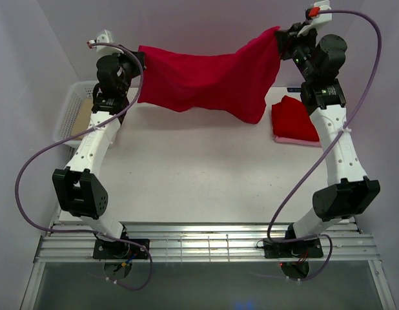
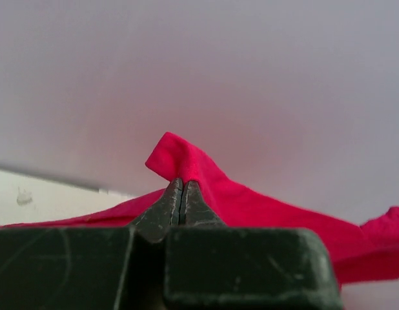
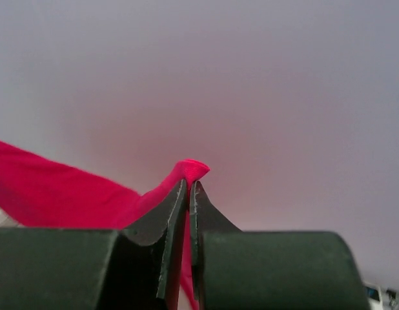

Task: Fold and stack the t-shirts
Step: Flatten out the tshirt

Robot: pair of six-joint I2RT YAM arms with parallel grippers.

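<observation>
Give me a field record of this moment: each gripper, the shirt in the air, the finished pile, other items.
left gripper: fingers shut on a bunched edge of the held t-shirt
right gripper: fingers pinching the opposite end of the same shirt
held t-shirt: red, unfolded, hanging between both arms over the far side of the table, middle sagging
folded t-shirt: red, far right, lying on a pale pink piece
basket: white, far left, tan sheet inside
</observation>
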